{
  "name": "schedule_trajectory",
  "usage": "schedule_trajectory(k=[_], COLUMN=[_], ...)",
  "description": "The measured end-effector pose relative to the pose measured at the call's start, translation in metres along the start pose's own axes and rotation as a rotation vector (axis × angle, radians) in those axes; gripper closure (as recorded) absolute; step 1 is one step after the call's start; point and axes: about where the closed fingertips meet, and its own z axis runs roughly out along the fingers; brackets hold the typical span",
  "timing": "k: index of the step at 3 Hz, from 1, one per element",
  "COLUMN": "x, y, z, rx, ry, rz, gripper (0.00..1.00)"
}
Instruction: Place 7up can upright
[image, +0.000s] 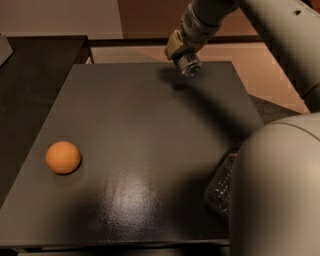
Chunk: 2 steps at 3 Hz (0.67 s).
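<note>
My gripper is over the far edge of the dark table, right of the middle. It is shut on the 7up can, a small silvery can. The can is tilted, with one shiny round end facing down and toward the camera. It hangs above the tabletop and throws a shadow just below and to its left. The arm reaches in from the upper right, and its large pale body fills the lower right corner.
An orange ball-like fruit lies at the table's left side. A clear crinkled plastic bottle lies near the front right edge, partly hidden by the arm. A darker counter adjoins on the far left.
</note>
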Motion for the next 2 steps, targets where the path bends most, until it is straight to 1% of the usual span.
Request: schedule_trajectory(k=[1,2], x=[-0.009,-0.013], y=[0.008,0.013], z=[-0.016,-0.027], rx=[-0.055,-0.089], ry=[-0.105,-0.173], rz=[-0.026,-0.043], gripper=[1.0,1.0])
